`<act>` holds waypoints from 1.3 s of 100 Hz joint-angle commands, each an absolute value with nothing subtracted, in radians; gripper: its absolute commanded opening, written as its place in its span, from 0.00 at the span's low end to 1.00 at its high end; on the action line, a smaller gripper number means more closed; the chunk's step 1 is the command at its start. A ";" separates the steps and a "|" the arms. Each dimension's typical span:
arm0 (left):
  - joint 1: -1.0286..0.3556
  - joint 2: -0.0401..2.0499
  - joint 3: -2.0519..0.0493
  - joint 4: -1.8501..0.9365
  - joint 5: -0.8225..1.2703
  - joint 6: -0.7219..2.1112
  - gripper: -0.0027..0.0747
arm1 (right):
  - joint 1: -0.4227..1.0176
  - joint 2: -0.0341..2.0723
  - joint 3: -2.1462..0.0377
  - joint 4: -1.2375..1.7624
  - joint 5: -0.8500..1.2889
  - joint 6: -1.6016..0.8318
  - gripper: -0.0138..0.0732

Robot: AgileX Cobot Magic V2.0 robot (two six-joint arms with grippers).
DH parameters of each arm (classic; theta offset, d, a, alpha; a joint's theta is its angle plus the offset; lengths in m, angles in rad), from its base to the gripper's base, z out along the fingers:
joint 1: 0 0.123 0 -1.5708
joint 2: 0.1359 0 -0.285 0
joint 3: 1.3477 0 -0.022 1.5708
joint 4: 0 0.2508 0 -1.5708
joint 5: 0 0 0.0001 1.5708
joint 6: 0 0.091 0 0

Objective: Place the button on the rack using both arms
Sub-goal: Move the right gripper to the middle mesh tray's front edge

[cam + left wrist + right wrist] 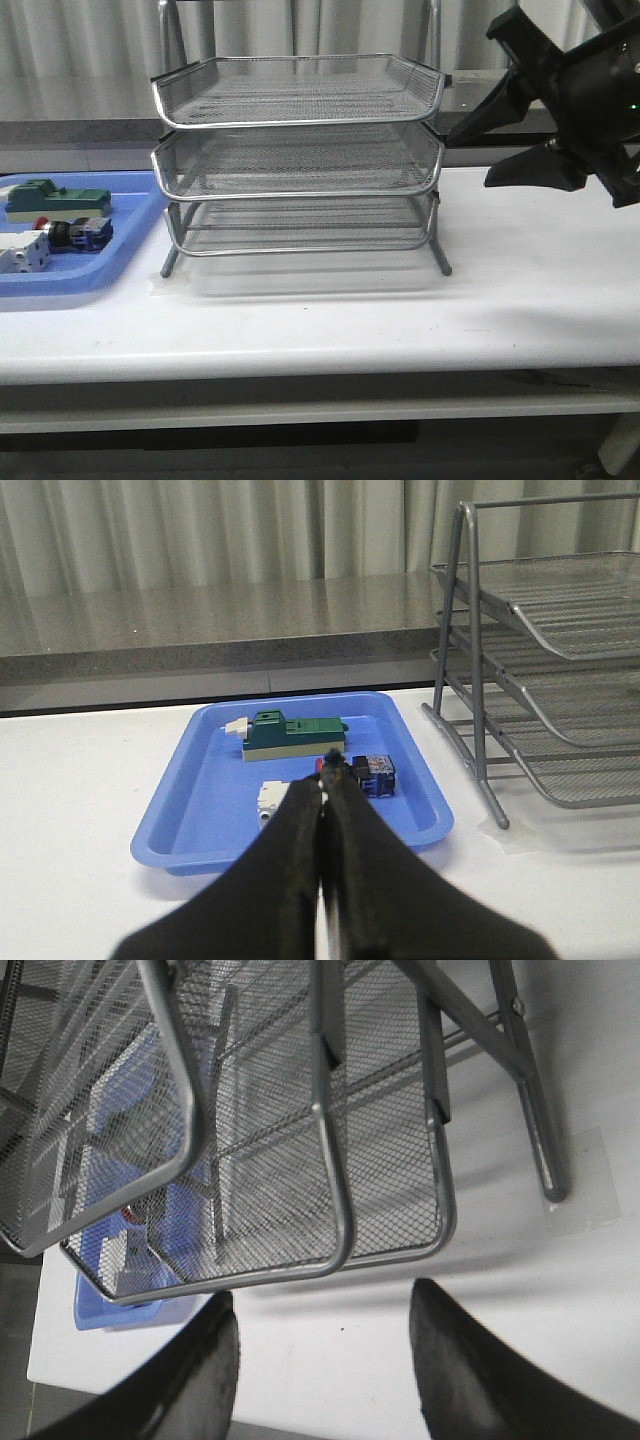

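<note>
1. While the white counter [540, 300] carries everything, the largest thing on it is the rack [297, 160], a silver wire-mesh organizer with three tiers on slim legs, standing near the middle of the front view; all three tiers look bare there.
2. Left of the rack lies the flat blue tray [40, 283], just beside the rack's left legs, holding three small parts.
3. My right arm [600, 100] hangs above the counter to the right of the rack, near its upper tiers; my right jaws [325, 1365] are partly open with nothing between them (the wrist view looks down through the mesh at the rack's corner).
4. My left jaws [322, 810] are pressed together, empty, pointing toward the blue tray; in the front view my left arm does not appear.
5. Inside the tray, the green block on a beige base [290, 737] sits toward the far side.
6. The white blocky part [270, 798] lies nearer, partly hidden behind my left jaws.
7. The button [360, 773] lies on its side in the tray, just beside the white part, its red head barely visible past my left jaws and its blue rear block pointing toward the rack.
</note>
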State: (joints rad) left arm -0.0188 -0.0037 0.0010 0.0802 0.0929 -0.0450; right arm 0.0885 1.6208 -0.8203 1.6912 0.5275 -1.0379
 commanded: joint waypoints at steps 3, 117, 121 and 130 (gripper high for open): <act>-0.017 -0.039 0.047 0.080 0.012 -0.055 0.01 | 0.087 1.623 -0.849 1.801 0.599 -1.128 0.62; -0.017 -0.039 0.047 0.080 0.012 -0.055 0.01 | 0.176 1.843 -1.039 1.869 0.643 -1.180 0.62; -0.017 -0.039 0.047 0.080 0.012 -0.055 0.01 | 0.176 1.846 -1.040 1.878 0.643 -1.180 0.62; -0.017 -0.039 0.047 0.080 0.012 -0.055 0.01 | 0.176 1.850 -1.040 1.890 0.638 -1.180 0.60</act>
State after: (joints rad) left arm -0.0188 -0.0037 0.0010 0.0802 0.0929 -0.0450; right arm 0.1768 1.8908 -1.0090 1.8004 0.5951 -1.1625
